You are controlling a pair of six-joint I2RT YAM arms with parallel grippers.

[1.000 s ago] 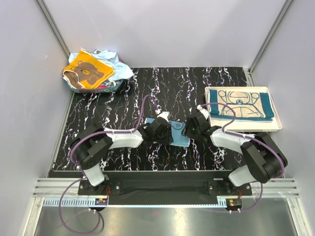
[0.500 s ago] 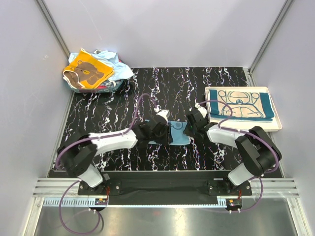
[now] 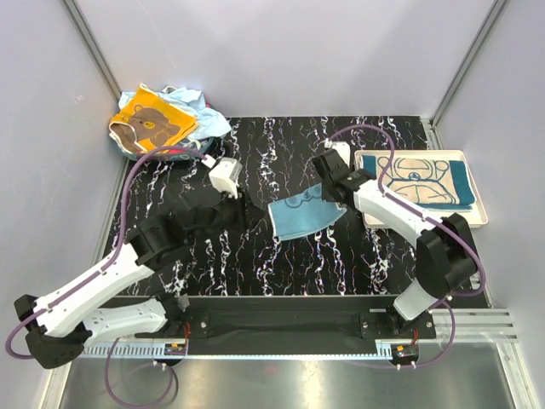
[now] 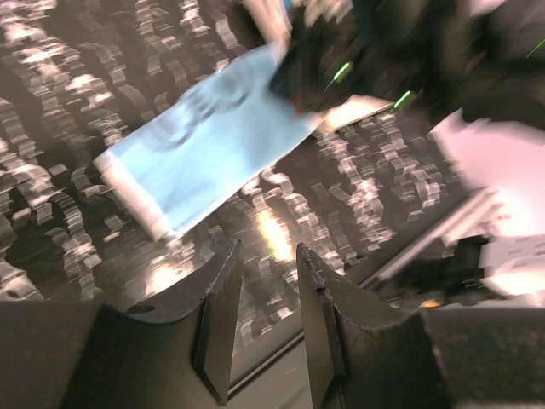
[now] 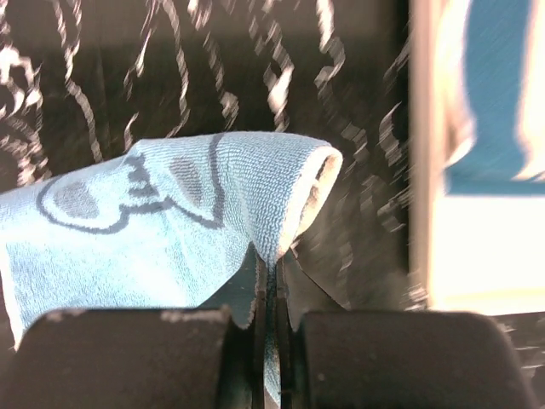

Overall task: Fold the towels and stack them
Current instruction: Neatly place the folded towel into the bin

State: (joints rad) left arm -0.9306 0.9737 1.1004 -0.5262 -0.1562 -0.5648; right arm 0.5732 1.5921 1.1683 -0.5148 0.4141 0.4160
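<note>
Light blue folded terry towel (image 3: 300,217): I'm seeing it mid-frame, over the black marbled table (image 3: 213,145).
Right gripper (image 5: 274,281): it's clamping the towel's folded edge.
Left gripper (image 4: 267,252): it's hovering left of centre, fingers parted and empty.

A pile of towels (image 3: 157,126) is heaped at the far left corner of the table (image 3: 281,145). A tray (image 3: 464,217) is set at the right edge, with a folded towel (image 3: 417,183) laid in it. Near the middle, a single towel (image 3: 298,220) is pinched by the right gripper (image 3: 329,196), just left of the tray. The left gripper (image 3: 249,213) is placed to its left, apart from it.
</note>
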